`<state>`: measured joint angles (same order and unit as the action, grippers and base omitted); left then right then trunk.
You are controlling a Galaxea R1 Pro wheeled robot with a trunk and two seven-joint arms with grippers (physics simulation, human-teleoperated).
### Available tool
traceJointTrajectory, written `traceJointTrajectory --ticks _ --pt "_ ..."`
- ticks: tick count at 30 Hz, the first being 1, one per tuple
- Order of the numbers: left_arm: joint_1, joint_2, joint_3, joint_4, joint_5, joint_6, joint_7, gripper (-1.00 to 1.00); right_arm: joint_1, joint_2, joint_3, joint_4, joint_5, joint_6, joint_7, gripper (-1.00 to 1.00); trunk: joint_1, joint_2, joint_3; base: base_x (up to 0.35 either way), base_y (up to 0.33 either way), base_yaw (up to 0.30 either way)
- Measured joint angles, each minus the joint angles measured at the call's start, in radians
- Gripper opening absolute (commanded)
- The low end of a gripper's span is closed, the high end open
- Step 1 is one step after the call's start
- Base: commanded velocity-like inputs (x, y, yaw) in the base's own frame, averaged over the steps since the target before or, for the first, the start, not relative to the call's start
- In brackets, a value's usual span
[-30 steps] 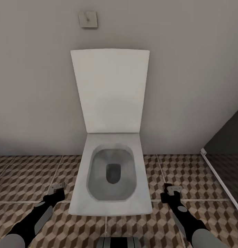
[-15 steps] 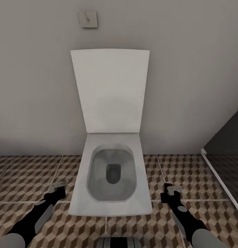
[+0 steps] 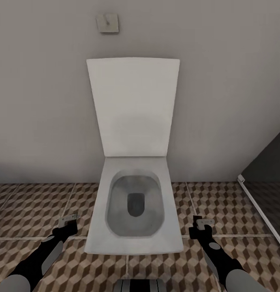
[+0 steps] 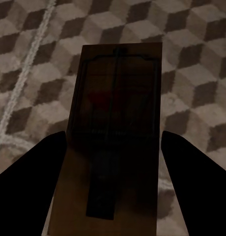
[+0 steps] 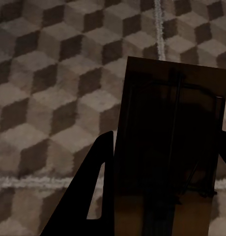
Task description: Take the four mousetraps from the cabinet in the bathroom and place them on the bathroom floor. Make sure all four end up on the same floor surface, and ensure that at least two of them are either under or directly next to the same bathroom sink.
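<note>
Both arms low in front of the robot, one either side of the toilet. Left gripper (image 3: 69, 221) clamped on a mousetrap (image 4: 115, 132): in the left wrist view the wooden board sits between the two dark fingers (image 4: 32, 182), wire parts and a red spot on its face, patterned tiles beneath. Right gripper (image 3: 203, 224) likewise clamped on a second mousetrap (image 5: 169, 152), held face-on between its fingers (image 5: 91, 191), dark wire frame visible, board in shadow. Both traps held above the bathroom floor (image 3: 30, 207), not lying on it; in the head view they are hidden beneath the grippers. Cube-pattern tiles with pale grout lines all round. Between the arms, white toilet (image 3: 135, 211), bowl open, rectangular lid (image 3: 133, 107) upright against the grey wall (image 3: 42, 101). Small square wall fitting (image 3: 107, 22) above the lid. Dark panel with white edge (image 3: 265, 174) far right.
</note>
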<state>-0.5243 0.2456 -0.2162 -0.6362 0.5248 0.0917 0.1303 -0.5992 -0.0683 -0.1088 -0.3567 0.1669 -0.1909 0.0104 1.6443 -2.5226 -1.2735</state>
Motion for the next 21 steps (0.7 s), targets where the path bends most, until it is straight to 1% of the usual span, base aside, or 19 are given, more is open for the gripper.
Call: traceJointTrajectory --ticks 11,21 --pt "0.000 -0.003 -0.001 0.000 0.000 -0.001 0.001 -1.00 0.000 0.000 0.000 -0.001 0.000 0.000 0.000 -1.00 0.000 0.000 0.000 0.000 0.000 0.000" --pt "0.000 0.008 0.003 -0.001 0.000 0.004 -0.002 -1.00 0.000 0.000 -0.001 -0.002 0.000 0.000 0.000 -1.00 0.000 0.000 0.000 0.000 0.000 0.000"
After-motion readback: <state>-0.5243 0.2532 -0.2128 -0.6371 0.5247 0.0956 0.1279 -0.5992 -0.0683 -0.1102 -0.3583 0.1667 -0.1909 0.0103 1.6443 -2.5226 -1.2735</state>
